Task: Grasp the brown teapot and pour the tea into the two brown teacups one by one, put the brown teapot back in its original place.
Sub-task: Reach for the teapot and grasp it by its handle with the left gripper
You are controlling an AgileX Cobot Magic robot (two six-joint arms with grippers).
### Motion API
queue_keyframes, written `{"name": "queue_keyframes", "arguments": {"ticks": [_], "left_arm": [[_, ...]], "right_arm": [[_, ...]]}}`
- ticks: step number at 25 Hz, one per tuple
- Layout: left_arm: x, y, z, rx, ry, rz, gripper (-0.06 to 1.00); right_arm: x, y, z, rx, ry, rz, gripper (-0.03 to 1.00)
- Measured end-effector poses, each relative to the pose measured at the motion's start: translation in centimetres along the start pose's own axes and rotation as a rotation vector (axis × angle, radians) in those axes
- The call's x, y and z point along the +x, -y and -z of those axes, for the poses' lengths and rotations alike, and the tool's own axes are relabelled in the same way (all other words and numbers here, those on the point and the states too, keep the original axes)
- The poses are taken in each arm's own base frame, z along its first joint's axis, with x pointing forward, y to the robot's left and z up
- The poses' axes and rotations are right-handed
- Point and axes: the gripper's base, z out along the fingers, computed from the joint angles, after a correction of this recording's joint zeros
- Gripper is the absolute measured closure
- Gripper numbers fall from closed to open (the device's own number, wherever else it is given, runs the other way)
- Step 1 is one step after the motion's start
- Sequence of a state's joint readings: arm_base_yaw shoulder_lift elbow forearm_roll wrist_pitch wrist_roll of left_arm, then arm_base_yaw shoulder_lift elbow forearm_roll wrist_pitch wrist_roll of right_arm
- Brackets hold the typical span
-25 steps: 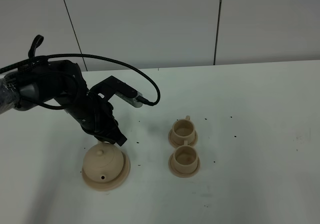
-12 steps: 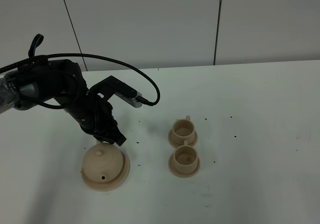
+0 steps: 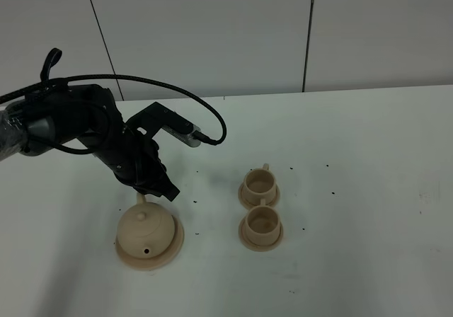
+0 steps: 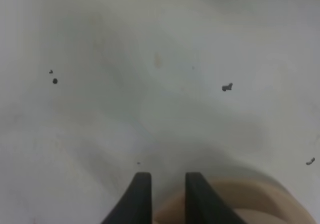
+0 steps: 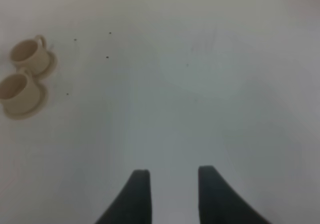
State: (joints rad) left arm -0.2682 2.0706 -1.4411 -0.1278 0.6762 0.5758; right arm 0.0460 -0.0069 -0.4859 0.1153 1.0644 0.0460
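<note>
The brown teapot (image 3: 145, 231) sits upright on its wide tan saucer (image 3: 173, 250) at the front left of the table. Its loop handle (image 3: 140, 199) points to the back and its spout hole to the front. My left gripper (image 3: 168, 192) hangs just above and behind the teapot, to the right of the handle, holding nothing. In the left wrist view the fingers (image 4: 141, 194) stand narrowly apart, with a blurred tan edge (image 4: 250, 204) beside them. The two brown teacups (image 3: 259, 183) (image 3: 261, 221) stand on small saucers at the centre. My right gripper (image 5: 172, 171) is open over bare table, the cups (image 5: 29, 51) far off.
The white table (image 3: 354, 189) carries small dark specks around the cups and teapot. A black cable (image 3: 177, 94) loops over the left arm. A grey panelled wall stands behind the table.
My left gripper has moved a little back from the teapot. The teapot stays on its saucer. The cups have not moved.
</note>
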Motion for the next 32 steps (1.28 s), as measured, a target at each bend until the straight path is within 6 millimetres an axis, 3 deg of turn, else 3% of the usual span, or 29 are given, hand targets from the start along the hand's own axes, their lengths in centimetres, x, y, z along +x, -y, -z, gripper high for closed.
{"name": "queue_keyframes", "arguments": {"ticks": [32], "left_arm": [[1.5, -1.1, 0.2, 0.022, -0.090, 0.073, 0.71]], "right_arm": [[0.0, 0.0, 0.0, 0.000, 0.000, 0.000, 0.74]]}}
